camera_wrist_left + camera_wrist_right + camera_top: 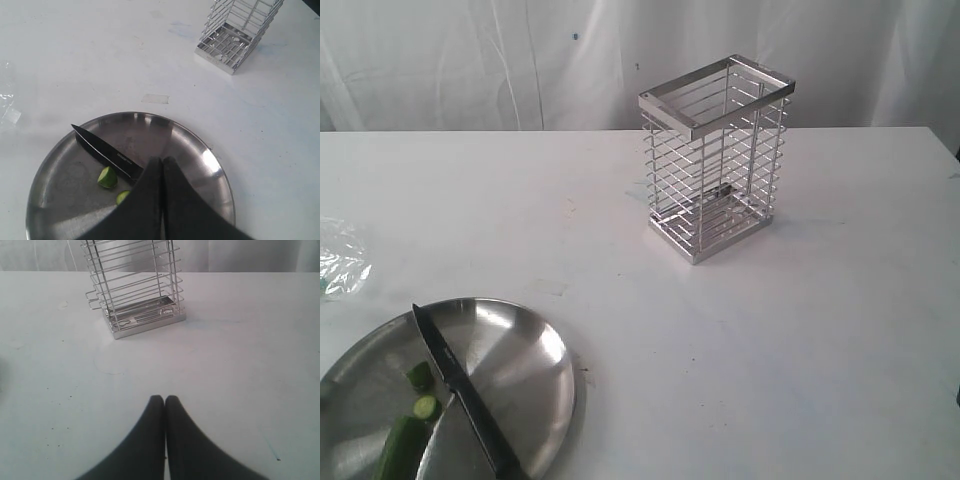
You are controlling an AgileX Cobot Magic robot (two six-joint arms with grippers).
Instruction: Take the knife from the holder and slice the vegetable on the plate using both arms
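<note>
Knife [460, 390] on plate [535, 350], beside cut vegetable [405, 440].

Wire holder [715, 160] is seen upright on the white tabletop [770, 350], toward the back, nothing visible inside. Steel plate [535, 375] is placed at front left, partly cut off by the frame edge. Knife [460, 390] is laid diagonally across the plate, tip pointing away. Cucumber [400, 445] is seen just left of the blade, with two cut pieces [423, 392] beside it. Crumpled clear plastic [340, 260] is seen at far left.
</note>
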